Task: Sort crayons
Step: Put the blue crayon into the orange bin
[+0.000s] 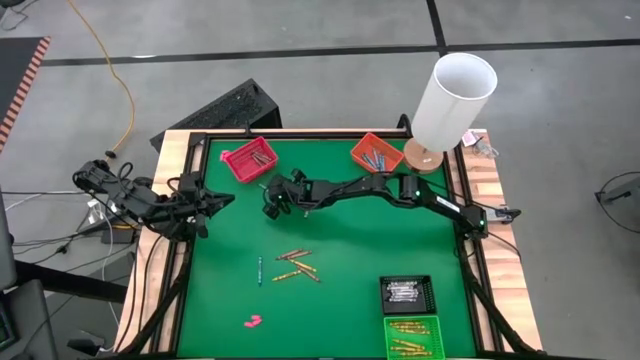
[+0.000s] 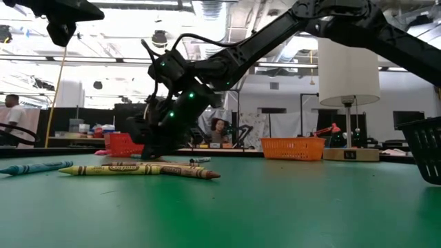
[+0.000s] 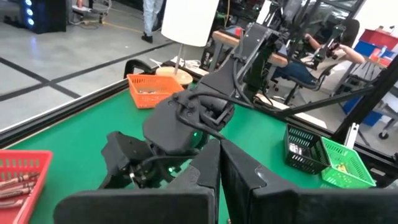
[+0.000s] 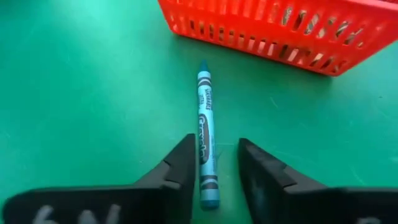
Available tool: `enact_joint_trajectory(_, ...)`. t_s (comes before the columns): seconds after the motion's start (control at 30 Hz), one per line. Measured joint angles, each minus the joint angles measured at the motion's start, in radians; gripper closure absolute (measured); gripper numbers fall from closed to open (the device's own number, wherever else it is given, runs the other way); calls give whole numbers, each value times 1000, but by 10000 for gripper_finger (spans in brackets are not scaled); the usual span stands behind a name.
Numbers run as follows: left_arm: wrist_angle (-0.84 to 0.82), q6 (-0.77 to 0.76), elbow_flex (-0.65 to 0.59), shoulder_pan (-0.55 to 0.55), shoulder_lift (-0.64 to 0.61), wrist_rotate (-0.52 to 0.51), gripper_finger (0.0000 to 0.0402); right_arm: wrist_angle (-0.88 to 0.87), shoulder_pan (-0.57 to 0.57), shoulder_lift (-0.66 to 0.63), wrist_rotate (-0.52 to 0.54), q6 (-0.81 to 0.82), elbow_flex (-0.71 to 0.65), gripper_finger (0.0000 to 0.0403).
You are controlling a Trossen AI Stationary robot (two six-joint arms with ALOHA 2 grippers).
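Teal crayon (image 4: 207,144) between right gripper (image 4: 215,167) fingers, lower end in plain view.

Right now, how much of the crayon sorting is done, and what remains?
Done: crayons lie in the red tray, orange tray and green tray. In hand: the right gripper, jaws open, straddles a teal crayon lying on the mat, not lifted. Left: the loose pile mid-table.

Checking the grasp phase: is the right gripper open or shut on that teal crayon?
Open. The right gripper straddles the teal crayon, which lies flat on the green table beside the red basket, with gaps showing along both sides.
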Motion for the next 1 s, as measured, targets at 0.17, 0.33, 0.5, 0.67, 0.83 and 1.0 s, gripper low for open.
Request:
enact_joint_trajectory(0.17, -15, 0, 0, 0, 0, 0, 401, -34, -5, -2, -34, 1, 1, 344)
enact_joint_trajectory(0.33, -17, 0, 0, 0, 0, 0, 401, -61, 0, -3, -70, 2, 1, 394)
enact_joint_trajectory(0.5, -17, 0, 0, 0, 0, 0, 401, -74, 14, -20, -76, 8, -1, 397)
enact_joint_trajectory(0.67, -17, 0, 0, 0, 0, 0, 401, -125, 19, -66, -113, 10, -6, 399)
enact_joint_trajectory(0.83, -15, -1, 0, 0, 0, -2, 401, -214, 22, -160, -116, 10, -9, 399)
enact_joint_trajectory(1.0, -11, -2, 0, 0, 0, -11, 401, -338, 24, -292, -100, -6, -6, 399)
